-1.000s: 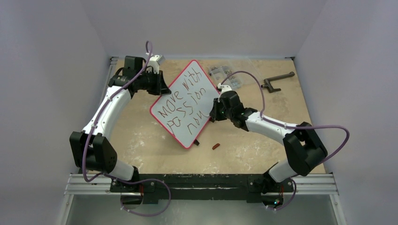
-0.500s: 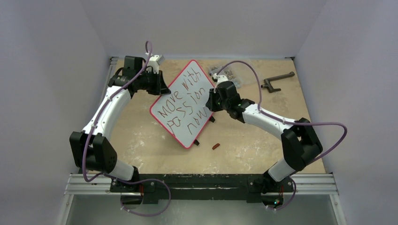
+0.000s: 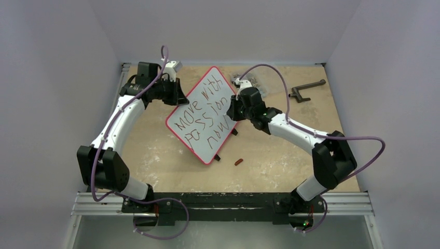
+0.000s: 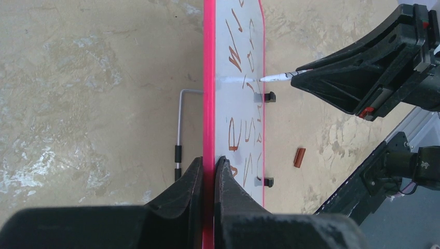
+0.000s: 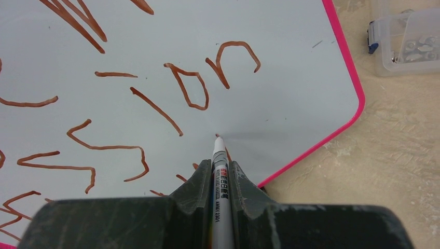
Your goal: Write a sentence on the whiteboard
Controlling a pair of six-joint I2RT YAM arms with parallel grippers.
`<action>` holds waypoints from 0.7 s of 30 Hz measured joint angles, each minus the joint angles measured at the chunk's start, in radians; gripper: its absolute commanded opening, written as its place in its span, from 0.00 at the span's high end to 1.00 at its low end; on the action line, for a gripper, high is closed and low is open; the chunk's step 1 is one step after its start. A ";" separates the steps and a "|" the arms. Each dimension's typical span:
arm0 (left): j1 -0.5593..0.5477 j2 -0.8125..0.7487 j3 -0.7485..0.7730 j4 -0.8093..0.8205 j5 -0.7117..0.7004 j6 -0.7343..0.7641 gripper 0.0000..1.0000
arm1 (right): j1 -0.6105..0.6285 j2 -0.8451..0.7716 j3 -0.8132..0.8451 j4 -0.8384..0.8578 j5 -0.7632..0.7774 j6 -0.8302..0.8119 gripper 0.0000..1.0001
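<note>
- Left tool is clamped on the whiteboard's red rim, mid-surface.
- Right tool pinches the marker, its tip touching the board below "ion".
- For the sentence's last word, I would use light, short strokes.

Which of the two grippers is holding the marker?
The right gripper: it pinches the white marker, tip at the whiteboard. The left gripper clamps the board's red rim.
</note>
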 measured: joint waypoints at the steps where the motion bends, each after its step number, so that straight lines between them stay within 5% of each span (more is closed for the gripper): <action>1: -0.001 -0.001 0.000 0.000 0.000 0.000 1.00 | 0.000 -0.007 -0.005 -0.003 0.005 0.000 1.00; 14: -0.008 -0.021 0.000 -0.022 -0.002 -0.005 1.00 | -0.032 -0.378 -0.073 -0.108 0.070 0.001 1.00; 21: -0.008 -0.059 -0.010 -0.058 -0.006 -0.005 1.00 | -0.033 -0.436 -0.117 -0.131 0.073 0.007 1.00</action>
